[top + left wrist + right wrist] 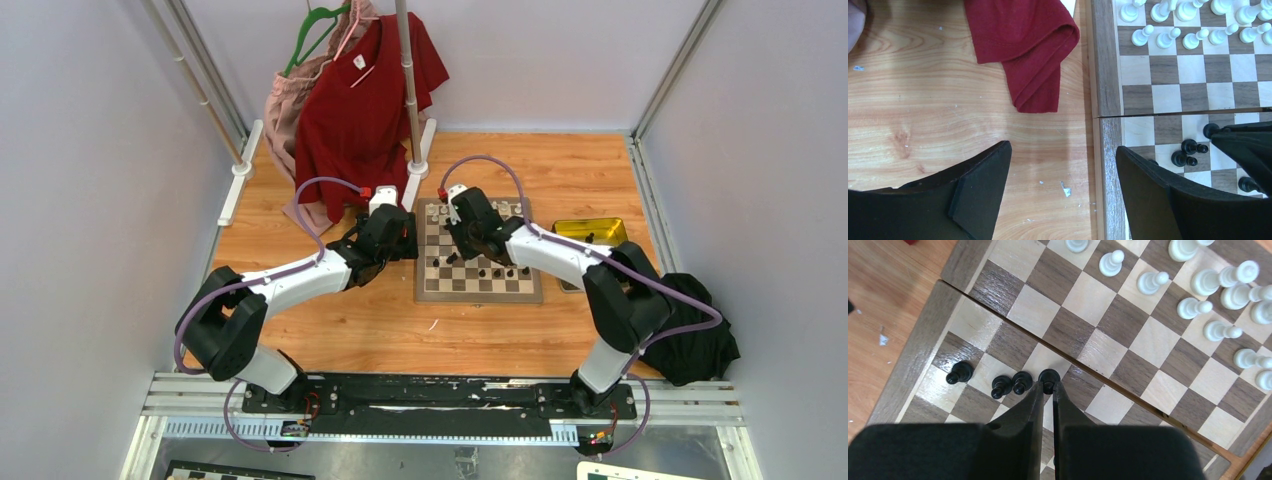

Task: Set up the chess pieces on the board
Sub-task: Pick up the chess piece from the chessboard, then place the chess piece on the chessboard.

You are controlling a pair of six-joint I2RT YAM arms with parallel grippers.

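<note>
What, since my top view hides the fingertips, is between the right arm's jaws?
Observer: The right wrist view shows the right jaws closed on a black pawn over the board.
Operator: And the left arm?
Observer: The left jaws stand wide apart, straddling the board's border, with nothing between them.
Operator: Any pieces near that pawn?
Observer: Three more black pawns stand in a row beside it, toward the board's edge.

Pale grey walls [90, 150]; light wood tabletop [330, 330]; red shirt [360, 120] hanging on pole [407, 90] at back.
</note>
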